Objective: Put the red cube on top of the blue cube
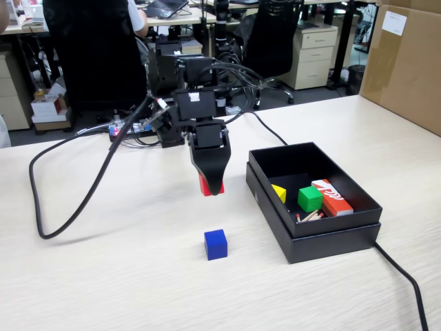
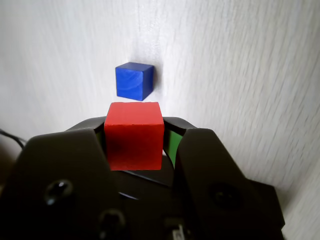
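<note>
Above mid-table (image 1: pixel 103 276), my gripper (image 1: pixel 211 187) clamps the red cube (image 2: pixel 134 135) (held square); I'd centre over the blue cube (image 1: pixel 216 244), then lower gently.

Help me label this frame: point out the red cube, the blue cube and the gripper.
red cube (image 2: pixel 134 135), wrist view, front face.
blue cube (image 1: pixel 216 245), fixed view, front face.
gripper (image 1: pixel 211 185), fixed view, between its fingertips.
</note>
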{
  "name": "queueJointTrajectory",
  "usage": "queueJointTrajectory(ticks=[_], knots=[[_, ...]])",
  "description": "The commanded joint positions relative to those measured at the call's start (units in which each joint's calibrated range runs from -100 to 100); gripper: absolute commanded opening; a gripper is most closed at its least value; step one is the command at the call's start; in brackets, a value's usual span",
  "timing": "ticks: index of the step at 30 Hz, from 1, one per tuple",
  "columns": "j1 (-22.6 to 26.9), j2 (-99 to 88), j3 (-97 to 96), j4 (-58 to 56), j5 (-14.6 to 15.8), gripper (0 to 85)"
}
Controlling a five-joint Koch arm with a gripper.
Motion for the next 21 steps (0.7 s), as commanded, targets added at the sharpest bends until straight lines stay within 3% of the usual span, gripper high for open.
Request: queueJointTrajectory(ticks=[1,21], knots=[[-0.10,0.30,5.73,-0.14,-0.34,0.9],[-0.88,16.13,16.07,4.09,-0.15,0.9]])
